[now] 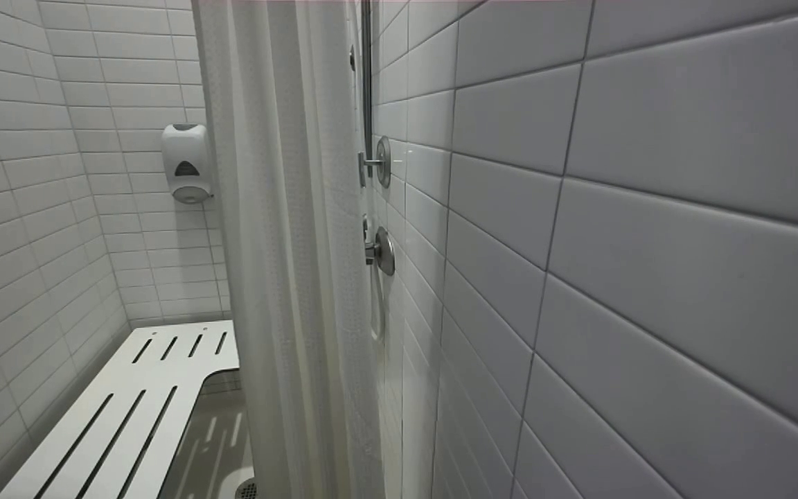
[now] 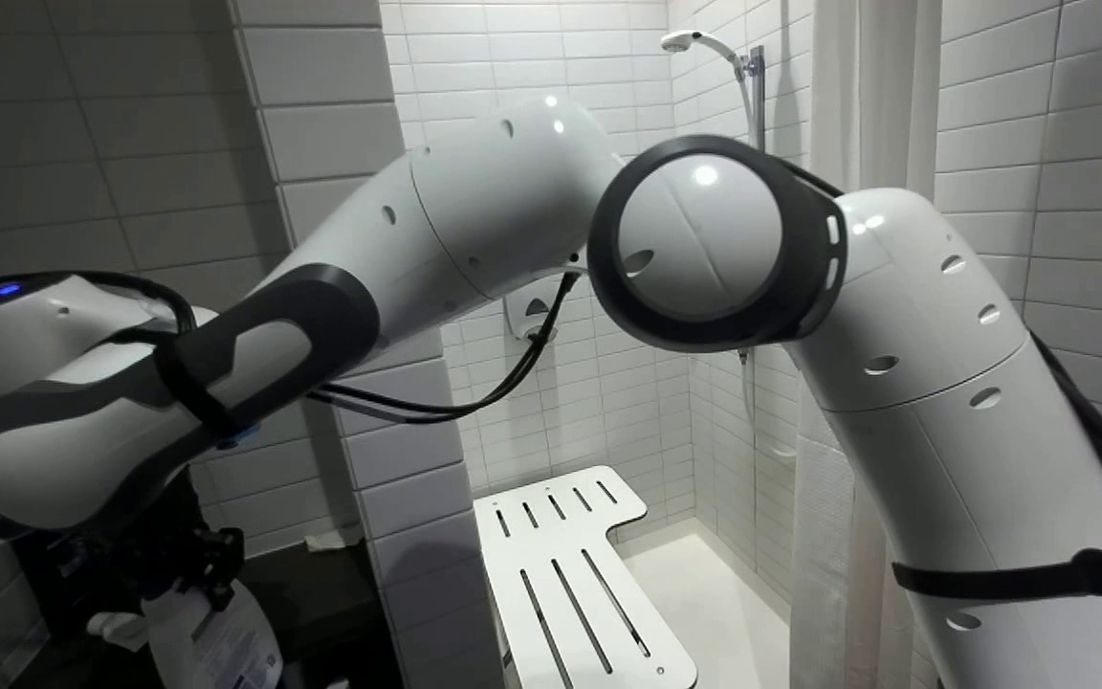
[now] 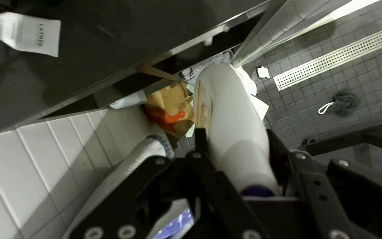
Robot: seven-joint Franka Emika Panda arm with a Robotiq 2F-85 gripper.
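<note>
My gripper (image 3: 235, 139) is closed around a white bottle (image 3: 235, 109), one black finger on either side of it. A purple patch shows at the bottle's near end, and a printed label faces left. In an exterior view the gripper (image 2: 186, 579) hangs at the lower left with the white bottle (image 2: 216, 636) between its fingers, above a dark counter. Beside the jaws in the wrist view lies a pale rounded thing (image 3: 138, 159) with a blue-grey edge. A brown paper bag (image 3: 169, 109) with an orange mark stands beyond the bottle. Another exterior view shows no gripper.
The dark counter (image 3: 128, 39) carries a white LATHER packet (image 3: 36, 35). On the tiled floor are a metal drain (image 3: 337, 54) and a dark pouf (image 3: 345, 103). A tiled partition (image 2: 407, 488) separates the counter from a slotted bench (image 2: 570, 565). A shower curtain (image 1: 288, 242) hangs nearby.
</note>
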